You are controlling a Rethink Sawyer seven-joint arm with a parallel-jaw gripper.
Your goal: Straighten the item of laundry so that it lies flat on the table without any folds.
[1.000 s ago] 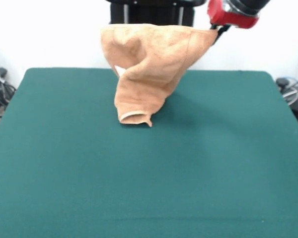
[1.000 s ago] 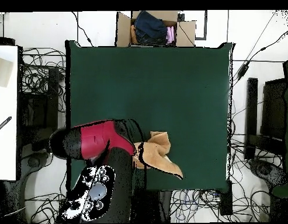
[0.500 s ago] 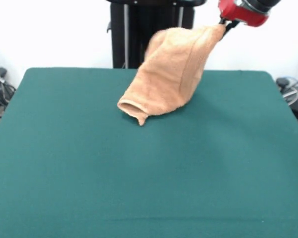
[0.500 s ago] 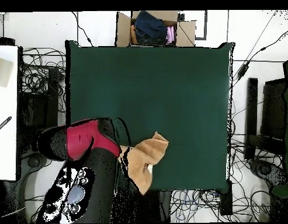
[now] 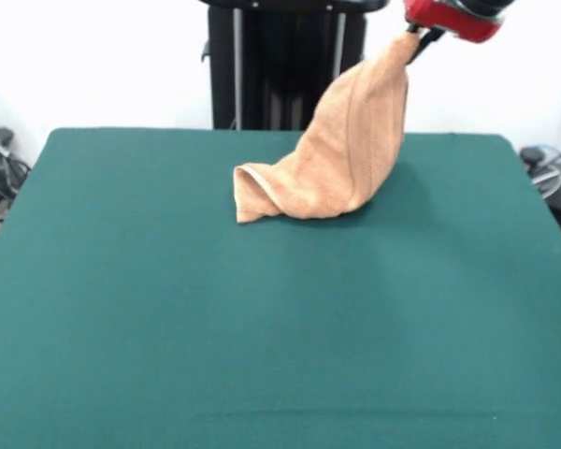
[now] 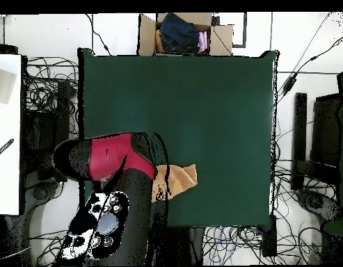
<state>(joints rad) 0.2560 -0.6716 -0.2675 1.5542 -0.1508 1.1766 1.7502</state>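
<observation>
The item of laundry (image 5: pixel 346 154), an orange-tan towel, hangs by one corner from my gripper (image 5: pixel 413 35) at the upper right of the front view. It falls in a long folded drape, and its rolled lower end rests on the green table (image 5: pixel 168 327) left of the gripper. The gripper is shut on the towel's top corner. In the overhead view the red and black arm (image 6: pixel 108 156) covers the gripper. There only a bunched part of the towel (image 6: pixel 179 178) shows beside the arm, near the table's (image 6: pixel 202 97) bottom edge.
A cardboard box (image 6: pixel 184 33) holding clothes stands beyond the table's top edge in the overhead view. Cables lie on the floor all round the table, and a white surface (image 6: pixel 5 132) sits at the left.
The hanging towel swung to the right in the front view and narrowed into a drape. Its lower end now lies on the table. The gripper kept its hold and shifted only slightly.
</observation>
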